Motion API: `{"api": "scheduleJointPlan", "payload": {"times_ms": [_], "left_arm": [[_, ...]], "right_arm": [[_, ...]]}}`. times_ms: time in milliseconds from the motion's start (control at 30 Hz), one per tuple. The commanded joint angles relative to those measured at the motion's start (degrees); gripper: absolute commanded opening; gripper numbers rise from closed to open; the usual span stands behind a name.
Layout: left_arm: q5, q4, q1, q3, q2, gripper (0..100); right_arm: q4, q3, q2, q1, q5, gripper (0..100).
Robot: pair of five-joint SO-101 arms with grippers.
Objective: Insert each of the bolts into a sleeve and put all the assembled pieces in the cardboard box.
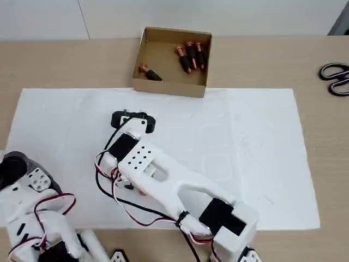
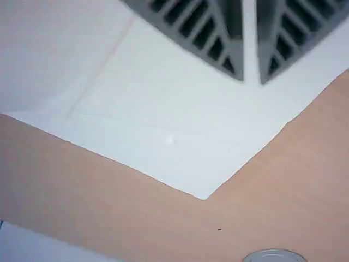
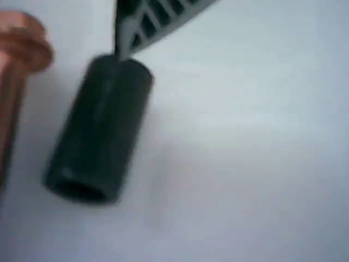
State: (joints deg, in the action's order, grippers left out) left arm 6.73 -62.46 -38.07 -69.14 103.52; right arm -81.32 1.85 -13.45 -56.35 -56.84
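A black sleeve [image 3: 98,131] lies on its side on the white paper [image 3: 245,164] in the right wrist view. A copper bolt [image 3: 16,65] lies just beside it. One fingertip [image 3: 126,46] of my right gripper [image 1: 133,119] touches the sleeve's far end; the gripper is open and holds nothing. In the high view this arm stretches over the paper's [image 1: 245,142] left middle and hides both parts. My left gripper [image 2: 251,76] is shut and empty, hanging over the paper's corner [image 2: 204,194] near the table's front left. The cardboard box [image 1: 143,52] at the back holds several assembled pieces [image 1: 191,55].
Black-handled scissors [image 1: 335,79] lie on the bare table at the far right. The left arm's body [image 1: 32,218] is folded at the front left corner. A round metal rim [image 2: 272,255] shows on the wooden table [image 2: 109,207] beside the paper's corner.
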Motion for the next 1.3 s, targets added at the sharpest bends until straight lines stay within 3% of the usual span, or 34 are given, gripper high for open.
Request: {"api": "scheduleJointPlan", "payload": {"times_ms": [0,867,1033,1267], "left_arm": [[-0.1,-0.1,-0.2,2.3,0.6,1],[-0.1,-0.1,-0.1,2.2,0.6,1],[-0.1,-0.1,-0.1,2.2,0.6,1],[-0.1,-0.1,0.1,2.3,0.6,1]], "right_arm": [[4.0,0.7,0.3,-0.5,-0.4,15.5],[11.5,0.6,-7.9,-0.7,-2.5,15.1],[12.1,0.7,-10.8,0.2,-2.4,0.0],[7.8,7.5,-6.2,6.4,-2.4,0.3]]}}
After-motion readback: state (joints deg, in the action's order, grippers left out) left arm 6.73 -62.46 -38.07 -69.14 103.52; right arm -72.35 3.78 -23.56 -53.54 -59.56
